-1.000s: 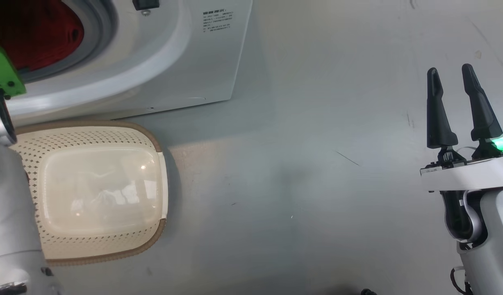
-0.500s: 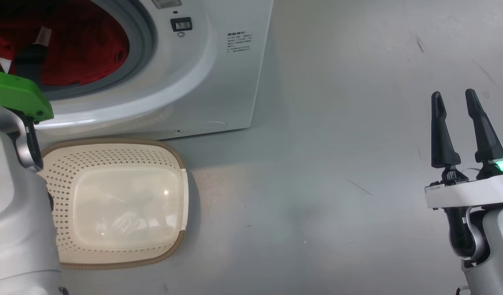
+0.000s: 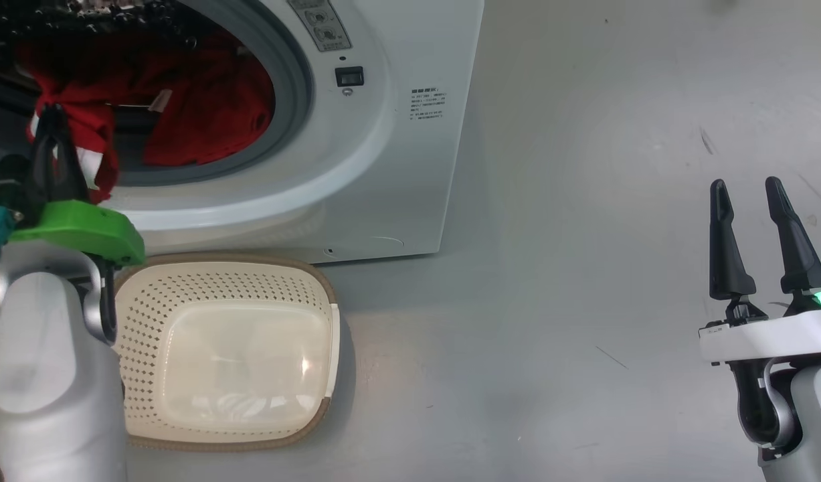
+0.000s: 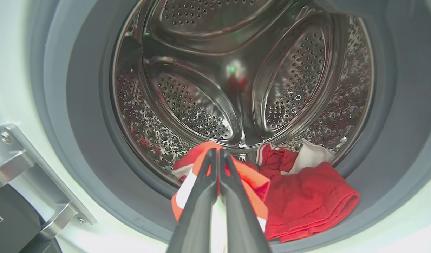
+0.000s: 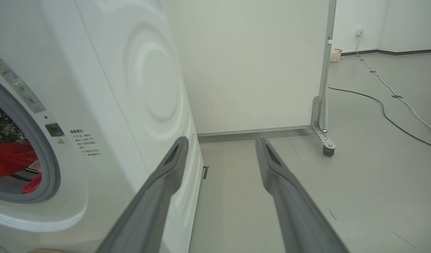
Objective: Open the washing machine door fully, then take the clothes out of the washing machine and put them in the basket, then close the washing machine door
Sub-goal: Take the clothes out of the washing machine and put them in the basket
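We see the left gripper point(image 4: 217, 153) clenched on a fold of the clothes point(image 4: 306, 200) at the grey rubber ring point(image 4: 78, 147) of the washing machine point(image 3: 397, 167), the basket point(image 3: 149, 314) just before it, the right gripper point(image 3: 746, 184) spread above the floor point(image 3: 551, 301), 1 wheeled panel point(image 5: 254, 70) beyond

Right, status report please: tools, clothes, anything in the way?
Left tool shut on clothes at washing machine mouth. Right tool open, idle. Basket below, nothing seen blocking.

Red clothes point(image 4: 306, 200), cream perforated basket point(image 3: 156, 321)
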You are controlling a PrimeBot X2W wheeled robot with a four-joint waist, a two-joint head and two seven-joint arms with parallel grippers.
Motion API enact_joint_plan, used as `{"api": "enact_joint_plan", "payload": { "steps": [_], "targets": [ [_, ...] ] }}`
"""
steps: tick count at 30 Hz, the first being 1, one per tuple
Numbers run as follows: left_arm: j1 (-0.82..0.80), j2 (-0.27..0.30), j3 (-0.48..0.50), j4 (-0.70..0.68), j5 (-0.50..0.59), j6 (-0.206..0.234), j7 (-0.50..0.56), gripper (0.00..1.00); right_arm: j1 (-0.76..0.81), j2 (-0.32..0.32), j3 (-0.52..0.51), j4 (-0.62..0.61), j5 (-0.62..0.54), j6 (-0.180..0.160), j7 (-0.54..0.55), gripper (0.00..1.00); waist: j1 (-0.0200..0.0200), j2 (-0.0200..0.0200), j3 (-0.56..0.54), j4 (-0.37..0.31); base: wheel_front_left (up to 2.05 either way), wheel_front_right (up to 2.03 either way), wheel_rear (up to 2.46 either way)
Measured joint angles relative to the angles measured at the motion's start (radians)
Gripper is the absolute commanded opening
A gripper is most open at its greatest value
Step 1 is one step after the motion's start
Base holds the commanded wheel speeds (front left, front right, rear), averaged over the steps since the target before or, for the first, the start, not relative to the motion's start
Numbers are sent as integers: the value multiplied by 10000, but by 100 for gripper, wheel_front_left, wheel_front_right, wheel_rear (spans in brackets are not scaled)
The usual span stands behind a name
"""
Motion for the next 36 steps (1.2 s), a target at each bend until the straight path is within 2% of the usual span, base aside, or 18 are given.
{"api": "enact_joint_plan", "payload": {
  "steps": [9, 19, 27, 36],
  "targets": [
    [781, -84, -493, -819, -276, -205, -255, 0, 396, 113, -121, 4, -88, -10, 0, 100, 0, 0, -733, 354, 0, 0, 0],
    [1220, -96, -665, -2470, -677, -261, -293, 0, 775, 257, -19, -15, -176, -29, 0, 100, 0, 0, -1399, 643, 0, 0, 0],
    [1350, -94, -897, -4061, -991, -263, -341, 0, 877, 295, 8, -115, -194, -104, 0, 100, 0, 0, -1584, 723, 0, 0, 0],
    [1941, -92, -1404, -4702, -1287, -253, -341, 0, 1063, 368, 8, -203, -257, -111, 0, 100, 0, 0, -1632, 769, 0, 0, 0]
  ]
}}
